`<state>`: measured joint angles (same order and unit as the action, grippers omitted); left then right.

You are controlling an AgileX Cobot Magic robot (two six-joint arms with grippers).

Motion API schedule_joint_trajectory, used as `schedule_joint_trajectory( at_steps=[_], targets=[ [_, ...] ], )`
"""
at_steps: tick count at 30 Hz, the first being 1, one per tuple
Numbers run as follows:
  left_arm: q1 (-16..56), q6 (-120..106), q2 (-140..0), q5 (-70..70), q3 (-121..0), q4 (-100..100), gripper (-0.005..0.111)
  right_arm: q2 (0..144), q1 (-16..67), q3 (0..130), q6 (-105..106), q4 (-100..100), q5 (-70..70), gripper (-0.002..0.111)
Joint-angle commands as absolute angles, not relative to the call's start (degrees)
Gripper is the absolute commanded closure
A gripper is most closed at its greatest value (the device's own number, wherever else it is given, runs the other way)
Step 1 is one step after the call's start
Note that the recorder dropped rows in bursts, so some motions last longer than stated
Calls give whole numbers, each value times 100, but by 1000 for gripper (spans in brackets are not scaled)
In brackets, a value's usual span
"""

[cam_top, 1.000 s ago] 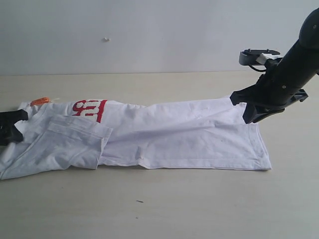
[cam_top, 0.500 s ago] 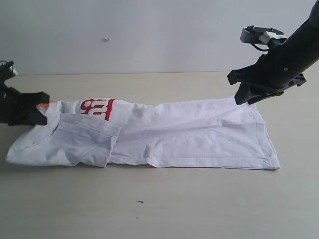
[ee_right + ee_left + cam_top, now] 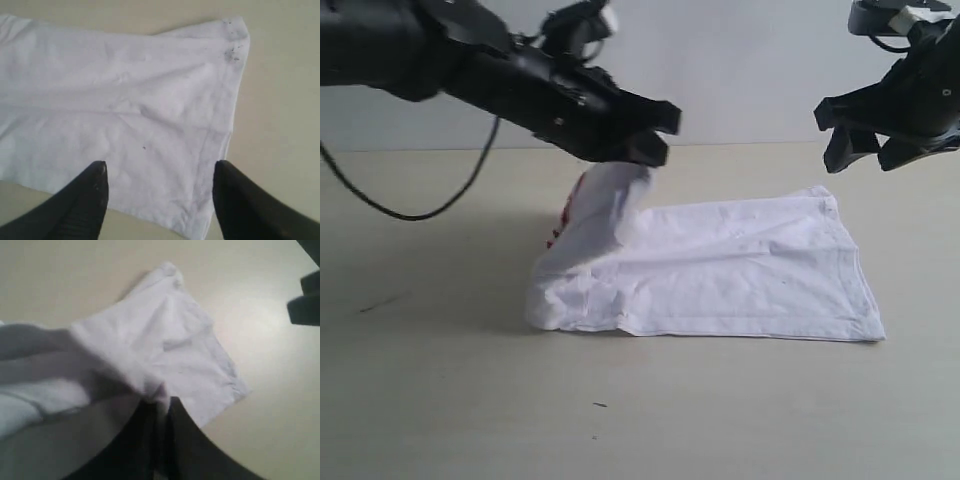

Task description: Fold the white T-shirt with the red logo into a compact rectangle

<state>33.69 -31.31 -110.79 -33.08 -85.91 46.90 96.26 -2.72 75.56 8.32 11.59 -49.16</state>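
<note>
Left hand [image 3: 642, 158] pinching the collar end of the white T-shirt [image 3: 750, 270], now lifted and swung toward the hem (it was low, out at the end, half a second ago). The red logo [image 3: 561, 218] is nearly hidden below it. Right hand [image 3: 865, 150] spread, clear above the hem corner. Lengthwise fold looks underway.

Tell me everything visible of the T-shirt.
The T-shirt is white, soft, creased cotton-looking cloth, folded into a band on the table. Its hemmed right end lies flat; its left end is raised and draped toward the middle, pinched in the shut left end effector. Only a red sliver of the logo shows at the lifted fold. Small dark specks mark the hem corner. The open right end effector hovers above, not touching.
</note>
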Motion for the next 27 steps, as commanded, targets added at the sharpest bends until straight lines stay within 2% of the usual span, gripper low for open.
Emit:
schedule_joint_trajectory(
  at_steps=[1, 2, 3, 7, 14, 18, 27],
  targets=[
    [4087, -3098, -11887, -3018, -9372, 4782, 106, 9471, -263, 7594, 832, 1196, -5012, 48],
    [4164, -3098, -12061, -2978, -9517, 4782, 103, 9471, -263, 7594, 832, 1196, -5081, 48],
    [4191, -2998, -12241, -2991, -9748, 4782, 90, 9481, -263, 7582, 832, 1241, -5101, 48],
    [4033, -2271, -12295, -2960, -9951, 4321, 55, 9545, -263, 7534, 1037, 1518, -5112, 48],
    [3548, -1439, -11970, -3622, -9972, 2991, 53, 10116, -263, 7534, 1864, 2516, -5488, 48],
    [3290, -1109, -11733, -4168, -9944, 2162, 53, 10549, -263, 7511, 1943, 2341, -5511, 48],
    [2854, -1044, -11145, -3970, -8994, 1545, 53, 11477, -277, 7511, 1488, 1932, -4777, 48]
  ],
)
